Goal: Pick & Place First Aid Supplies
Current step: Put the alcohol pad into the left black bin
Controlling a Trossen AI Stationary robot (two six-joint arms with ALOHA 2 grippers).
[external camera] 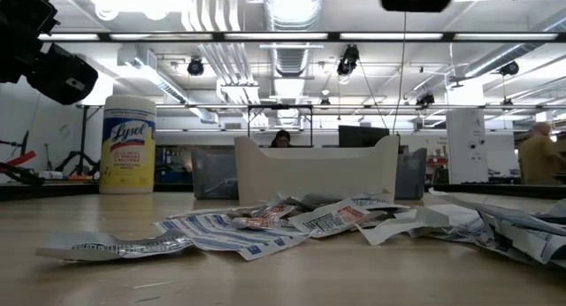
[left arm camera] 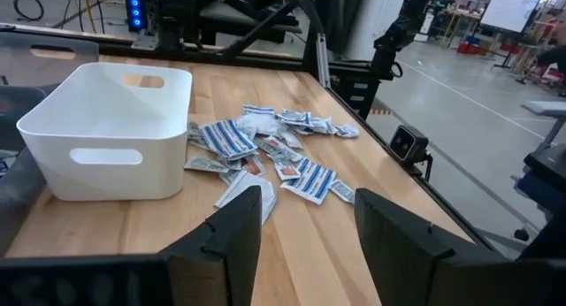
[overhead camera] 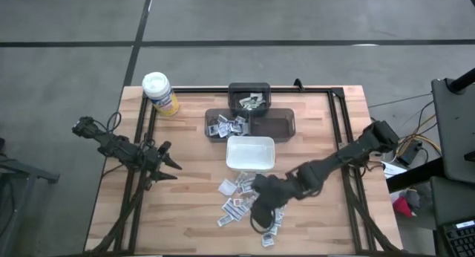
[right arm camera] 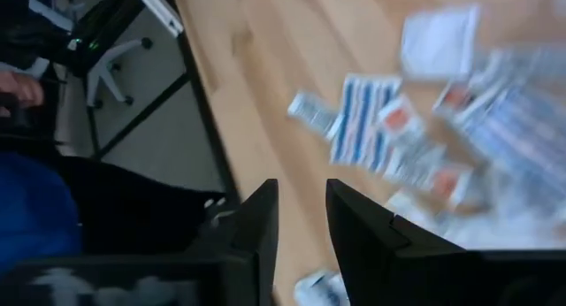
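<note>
Tabletop holds yellow canister labelled "Lysol".

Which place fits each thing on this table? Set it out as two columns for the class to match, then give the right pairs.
Things:
1. yellow canister
2. white dish
3. loose packets
4. left gripper

Places:
A. table middle
B. far left corner
C. under the right arm
D. left side, away from the packets

Pairs: 1-B, 2-A, 3-C, 4-D

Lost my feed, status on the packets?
Right tool over the scattered small flat white-and-blue packets, nothing visibly held. Left tool open, waiting at table's left. White rectangular plastic dish beside pile.
</note>
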